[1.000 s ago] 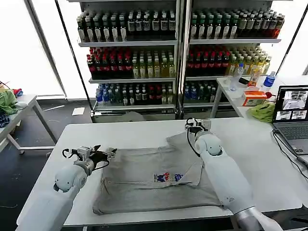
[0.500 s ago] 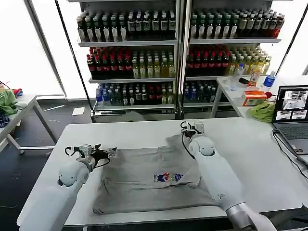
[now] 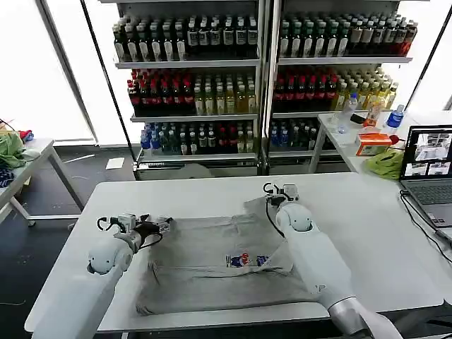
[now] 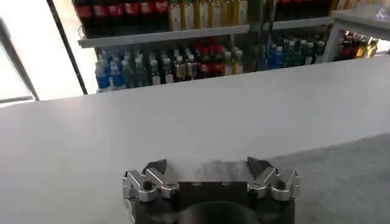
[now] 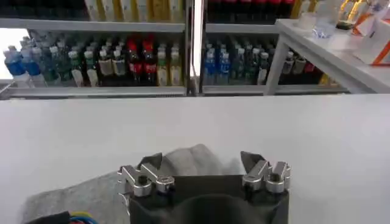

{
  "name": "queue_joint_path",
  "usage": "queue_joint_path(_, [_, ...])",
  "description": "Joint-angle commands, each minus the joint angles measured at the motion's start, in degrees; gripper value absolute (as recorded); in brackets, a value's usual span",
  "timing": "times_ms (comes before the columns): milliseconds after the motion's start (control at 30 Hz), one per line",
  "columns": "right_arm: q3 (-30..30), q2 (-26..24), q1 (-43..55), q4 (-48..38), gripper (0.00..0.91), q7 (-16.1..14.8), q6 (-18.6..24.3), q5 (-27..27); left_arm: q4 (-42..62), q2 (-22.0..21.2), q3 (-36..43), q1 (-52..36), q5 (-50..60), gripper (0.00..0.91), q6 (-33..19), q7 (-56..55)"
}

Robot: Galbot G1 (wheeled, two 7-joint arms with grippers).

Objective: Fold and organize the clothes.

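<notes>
One of the clothes, a grey T-shirt (image 3: 205, 272) with a small multicolour chest print (image 3: 247, 260), lies partly folded on the white table (image 3: 367, 233). At the shirt's left edge my left gripper (image 3: 150, 226) hovers open; the left wrist view has its jaws (image 4: 207, 167) wide apart over bare table, with grey cloth (image 4: 347, 176) off to one side. My right gripper (image 3: 280, 190) is at the shirt's far right corner, open. In the right wrist view a bump of grey fabric (image 5: 186, 159) sits just beyond its spread jaws (image 5: 201, 161), not pinched.
A laptop (image 3: 427, 166) and its cable (image 3: 424, 219) sit at the table's right end. Behind it a side table holds a lime-green cloth (image 3: 385, 164). Bottle shelves (image 3: 261, 78) line the back. A second table (image 3: 21, 169) stands at the left.
My right gripper has shifted a little left along the shirt's far edge. My left gripper has crept slightly forward and right toward the shirt's left edge. Both stay open.
</notes>
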Motion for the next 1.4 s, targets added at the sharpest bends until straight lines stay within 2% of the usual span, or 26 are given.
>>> queue_joint_path(33, [0.0,0.2,-0.4,-0.5,0.171,0.0,-0.2,0.0,-0.9,0.2,-0.2,1.7,0.4,0.000,0.4,0.1])
queue_joint_path(100, [0.1,0.2,-0.7,-0.2,0.000,0.0,-0.3,0.0,-1.5,0.2,-0.2,2.3,0.7,0.000,0.5,0.3])
queue_joint_path(600, [1.4,-0.2,-4.4,3.9,0.000,2.0,-0.1,0.4,-3.0,-0.2,0.0,3.7,1.1,0.000,-0.3,0.7])
queue_joint_path(667, [1.4,-0.6,-5.3,6.2,0.000,2.1,-0.3,0.7,-2.9,-0.6,0.1,3.8,1.2,0.010,-1.9,1.2])
queue_joint_path(967, [2.1,-2.0,-8.8,12.4,0.000,2.5,-0.3,0.6,-3.9,-0.3,-0.6,4.6,1.0,0.000,-3.0,0.9])
queue_joint_path(1400, [5.1,-4.5,-14.1,28.8,0.000,3.7,-1.4,2.4,-10.4,1.0,-3.3,7.3,-0.4,0.000,-4.2,0.5])
